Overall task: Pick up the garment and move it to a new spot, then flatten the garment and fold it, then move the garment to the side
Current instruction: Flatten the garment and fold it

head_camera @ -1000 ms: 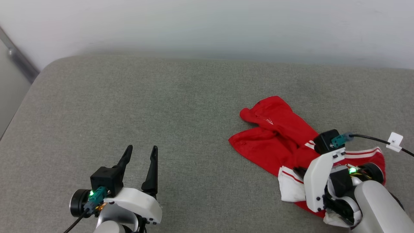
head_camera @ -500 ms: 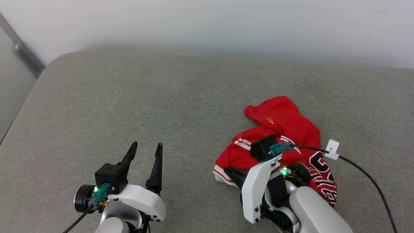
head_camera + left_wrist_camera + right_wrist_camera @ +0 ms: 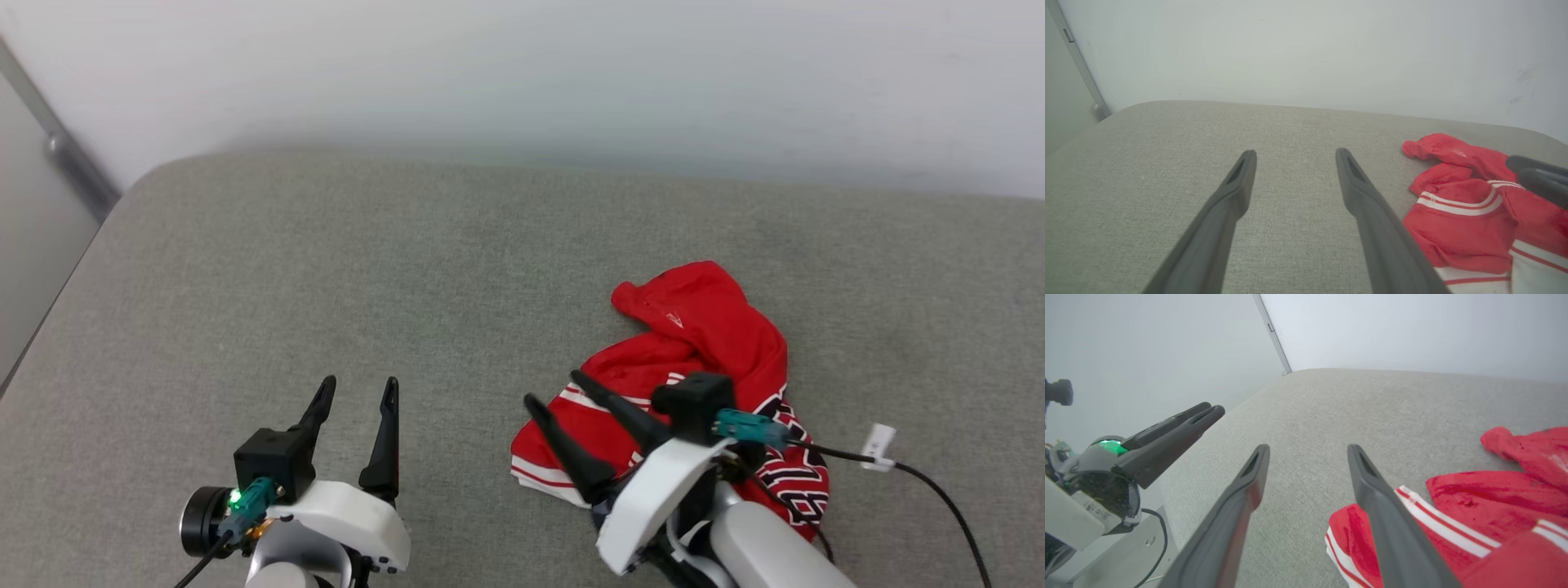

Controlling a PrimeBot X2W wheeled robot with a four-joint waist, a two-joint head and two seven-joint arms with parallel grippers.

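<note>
Grey upholstered surface [image 3: 326,269] before a pale wall [image 3: 522,73]: the garment [image 3: 710,343], red with white-striped trim, lies crumpled right of centre. The right gripper [image 3: 553,388] hangs at its near left edge, jaws spread and empty. The left gripper [image 3: 360,381], jaws likewise parted, hovers well apart from it.

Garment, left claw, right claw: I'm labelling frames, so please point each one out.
garment [image 3: 718,343], head view, red body fabric.
left claw [image 3: 360,380], head view, midway between its fingertips.
right claw [image 3: 553,386], head view, midway between its fingertips.
</note>
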